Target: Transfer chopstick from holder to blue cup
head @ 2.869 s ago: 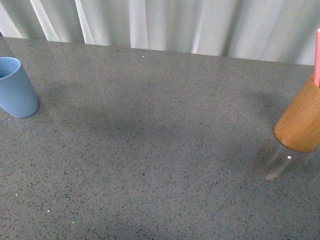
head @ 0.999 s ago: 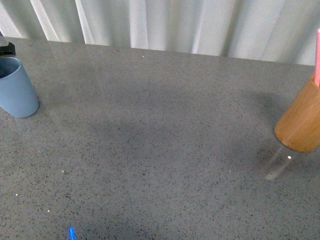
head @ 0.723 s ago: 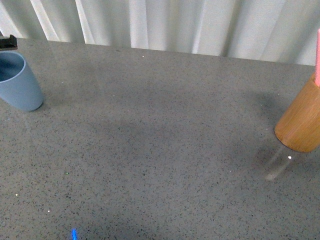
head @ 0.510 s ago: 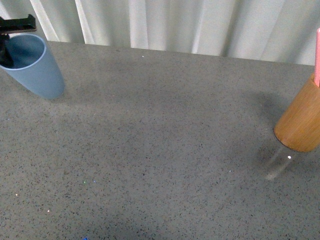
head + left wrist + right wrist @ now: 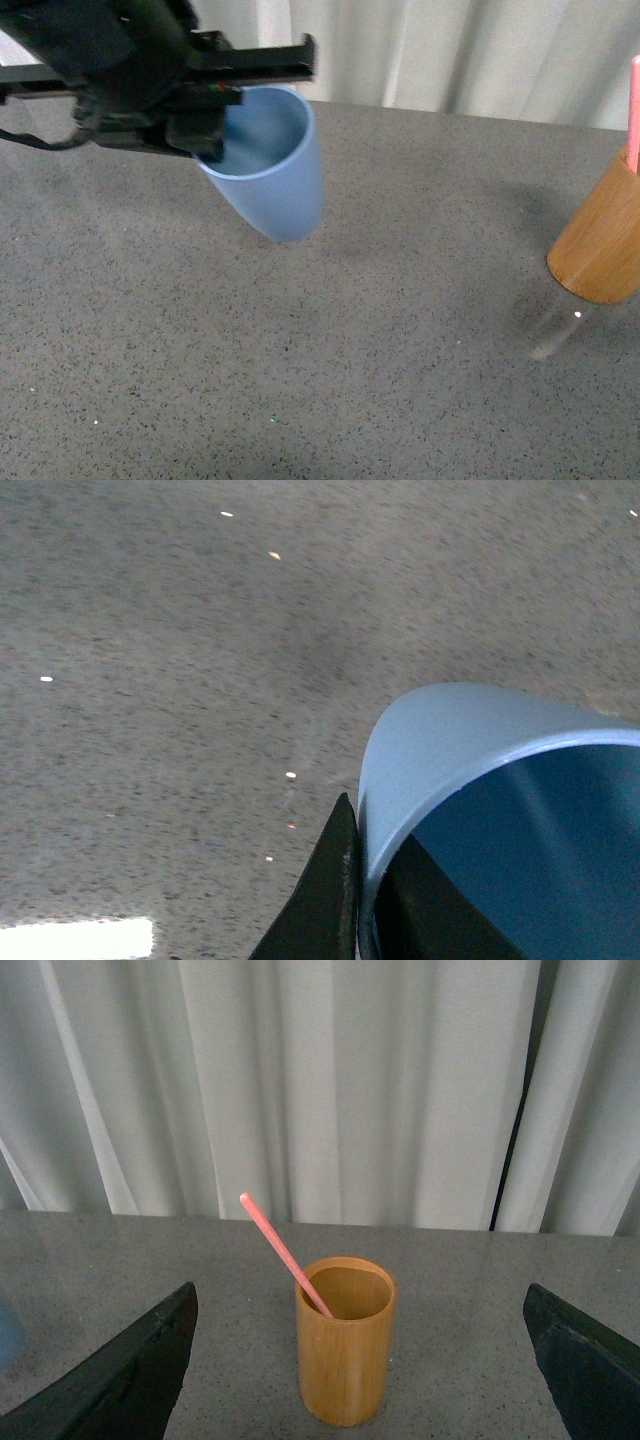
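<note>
- Blue cup (image 5: 270,170): moved from far left of desk (image 5: 400,350) toward centre, lifted, tilted; left end effector (image 5: 362,900) clamped on its rim.
- Chopstick (image 5: 285,1255): leaning in holder (image 5: 600,240), right side.
- Right end effector (image 5: 358,1365): released.

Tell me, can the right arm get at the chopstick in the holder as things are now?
Probably yes. The right gripper is open, and the holder, with the chopstick leaning out, stands straight ahead of it with only bare table between. The blue cup is well off to the left.
</note>
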Robot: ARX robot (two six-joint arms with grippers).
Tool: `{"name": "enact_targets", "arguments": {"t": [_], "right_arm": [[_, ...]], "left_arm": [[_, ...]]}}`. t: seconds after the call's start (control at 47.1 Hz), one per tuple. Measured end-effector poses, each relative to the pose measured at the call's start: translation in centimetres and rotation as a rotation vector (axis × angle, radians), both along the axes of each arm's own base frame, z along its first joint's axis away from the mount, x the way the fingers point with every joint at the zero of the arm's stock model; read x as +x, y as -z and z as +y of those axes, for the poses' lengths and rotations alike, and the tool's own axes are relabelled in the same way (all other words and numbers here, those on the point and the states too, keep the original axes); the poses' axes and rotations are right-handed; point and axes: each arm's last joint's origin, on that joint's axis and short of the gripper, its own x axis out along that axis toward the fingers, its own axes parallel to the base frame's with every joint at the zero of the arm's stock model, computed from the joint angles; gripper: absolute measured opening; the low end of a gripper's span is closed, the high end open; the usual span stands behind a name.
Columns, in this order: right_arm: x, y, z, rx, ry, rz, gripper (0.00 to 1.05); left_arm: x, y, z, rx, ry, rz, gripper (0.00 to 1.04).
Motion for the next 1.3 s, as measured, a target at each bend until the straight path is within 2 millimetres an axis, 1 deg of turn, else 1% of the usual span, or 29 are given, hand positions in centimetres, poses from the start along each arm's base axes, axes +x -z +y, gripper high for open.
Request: {"name": "enact_targets", "arguments": {"t": [0.021, 0.085, 0.17, 0.319, 0.531, 0.616, 0.808, 0.999, 1.148, 1.296], "right_arm": [[0.0, 0.0, 0.0, 0.0, 0.0, 0.0, 0.95], [0.0, 0.0, 0.0, 0.0, 0.0, 0.0, 0.95], [0.0, 0.0, 0.0, 0.0, 0.0, 0.0, 0.95], [0.0, 0.0, 0.0, 0.0, 0.0, 0.0, 0.95], [0.0, 0.0, 0.0, 0.0, 0.0, 0.0, 0.95], [0.0, 0.0, 0.0, 0.0, 0.0, 0.0, 0.95], [0.0, 0.0, 0.0, 0.0, 0.0, 0.0, 0.95], [0.0, 0.0, 0.0, 0.0, 0.0, 0.0, 0.95], [0.0, 0.0, 0.0, 0.0, 0.0, 0.0, 0.95], [0.0, 0.0, 0.0, 0.0, 0.0, 0.0, 0.95]], "left_arm": [[-0.3, 0.0, -0.8, -0.002, 0.017, 0.001, 0.03], [-0.4, 0.1, -2.4, -0.002, 0.041, -0.001, 0.03], [-0.2, 0.6, -3.5, 0.008, 0.047, 0.004, 0.03], [-0.2, 2.3, -4.6, 0.017, 0.042, 0.043, 0.03], [-0.6, 3.4, -6.1, 0.005, 0.054, 0.058, 0.03], [-0.7, 3.7, -6.5, 0.004, 0.058, 0.064, 0.03], [-1.0, 5.2, -7.7, 0.017, 0.07, 0.094, 0.03], [-0.5, 6.0, -8.4, 0.027, 0.069, 0.097, 0.03], [0.4, 5.7, -8.8, 0.04, 0.065, 0.068, 0.03], [0.8, 5.7, -8.7, 0.071, 0.07, 0.064, 0.03]]}}
